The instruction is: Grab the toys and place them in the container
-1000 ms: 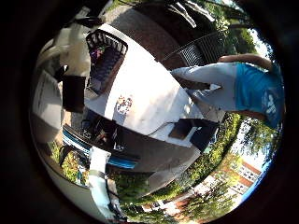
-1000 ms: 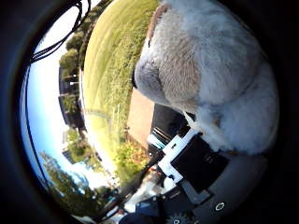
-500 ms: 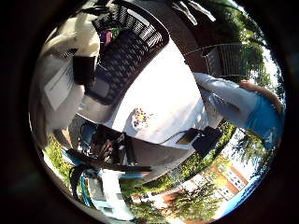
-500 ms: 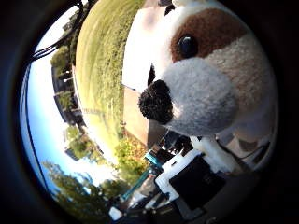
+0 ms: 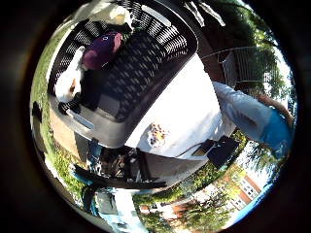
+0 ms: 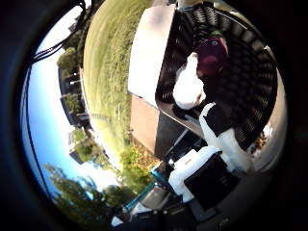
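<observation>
- My hand (image 6: 211, 163) shows in the thumb side view as white and black parts, with one finger (image 6: 226, 139) reaching out straight over the rim of the container. It holds nothing; I see it released.
- Just past that finger lies the black plastic basket with slotted walls (image 5: 160, 36), standing on the bench. It fills much of both views, so it is close under my palm.
- Inside the basket a white plush toy (image 6: 188, 89) lies against the near wall, on the basket's floor.
- Touching it, deeper in the basket, lies a dark purple soft toy (image 5: 102, 48). Its exact shape I cannot make out.
- The rest of the basket floor is dark mesh.
- The basket sits on a bench covered with a white cloth (image 5: 189, 111), which spreads out beside the basket's long wall.
- On that cloth, near the basket's corner but apart from it, lies a small orange and white patterned toy (image 5: 156, 135). What kind of toy it is I cannot tell.
- At the far edge of the bench stands a person in light trousers and a blue top (image 5: 262, 124), close to the cloth.
- Below the bench edge lie dark pieces of equipment (image 5: 121, 167) on paved ground.
- Beyond that spread green grass (image 6: 108, 77), trees and buildings under a blue sky.
</observation>
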`<action>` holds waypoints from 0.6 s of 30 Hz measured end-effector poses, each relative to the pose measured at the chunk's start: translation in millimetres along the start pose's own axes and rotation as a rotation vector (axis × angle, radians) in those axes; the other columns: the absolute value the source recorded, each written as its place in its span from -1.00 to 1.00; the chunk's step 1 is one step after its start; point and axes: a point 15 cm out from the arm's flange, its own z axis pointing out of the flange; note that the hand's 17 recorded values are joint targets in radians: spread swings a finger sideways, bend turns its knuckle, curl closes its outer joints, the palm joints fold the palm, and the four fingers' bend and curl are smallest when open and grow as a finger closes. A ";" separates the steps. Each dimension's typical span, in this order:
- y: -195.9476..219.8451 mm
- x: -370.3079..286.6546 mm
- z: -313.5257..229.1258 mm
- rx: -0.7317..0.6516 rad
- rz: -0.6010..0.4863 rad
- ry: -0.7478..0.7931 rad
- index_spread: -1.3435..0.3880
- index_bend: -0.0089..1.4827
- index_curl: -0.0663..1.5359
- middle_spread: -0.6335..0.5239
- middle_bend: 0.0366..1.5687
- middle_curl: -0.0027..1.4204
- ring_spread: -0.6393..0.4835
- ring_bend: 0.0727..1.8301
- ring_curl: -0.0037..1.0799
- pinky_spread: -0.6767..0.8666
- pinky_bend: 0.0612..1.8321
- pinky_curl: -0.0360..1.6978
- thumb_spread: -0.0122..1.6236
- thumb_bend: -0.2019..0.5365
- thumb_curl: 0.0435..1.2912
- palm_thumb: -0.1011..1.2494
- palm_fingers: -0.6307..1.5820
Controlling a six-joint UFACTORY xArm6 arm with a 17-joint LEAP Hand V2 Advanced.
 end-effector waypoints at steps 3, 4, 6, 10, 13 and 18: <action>8.3 4.0 -36.5 0.049 -0.015 0.006 0.14 -0.78 -0.22 0.17 -0.77 -0.45 0.61 -0.55 -0.45 0.42 -0.47 -0.50 0.48 -0.51 -0.30 0.33 -0.42; 15.2 4.3 -53.5 0.066 -0.021 0.009 0.14 -0.78 -0.23 0.17 -0.78 -0.45 0.61 -0.55 -0.45 0.42 -0.48 -0.50 0.48 -0.51 -0.30 0.34 -0.42; 29.0 5.8 -73.2 0.072 -0.031 0.007 0.14 -0.78 -0.28 0.18 -0.79 -0.46 0.62 -0.58 -0.46 0.42 -0.50 -0.52 0.48 -0.52 -0.31 0.33 -0.42; 76.3 29.3 -104.3 0.035 -0.009 -0.014 0.15 -0.77 -0.35 0.18 -0.81 -0.48 0.63 -0.61 -0.46 0.42 -0.54 -0.55 0.48 -0.51 -0.33 0.33 -0.41; 106.9 61.1 -119.3 0.039 0.035 -0.030 0.17 -0.77 -0.38 0.19 -0.81 -0.49 0.62 -0.62 -0.46 0.42 -0.56 -0.56 0.48 -0.51 -0.33 0.33 -0.39; 157.0 123.6 -109.4 -0.002 0.117 0.004 0.22 -0.77 -0.43 0.17 -0.82 -0.50 0.61 -0.63 -0.45 0.42 -0.58 -0.59 0.48 -0.51 -0.34 0.33 -0.36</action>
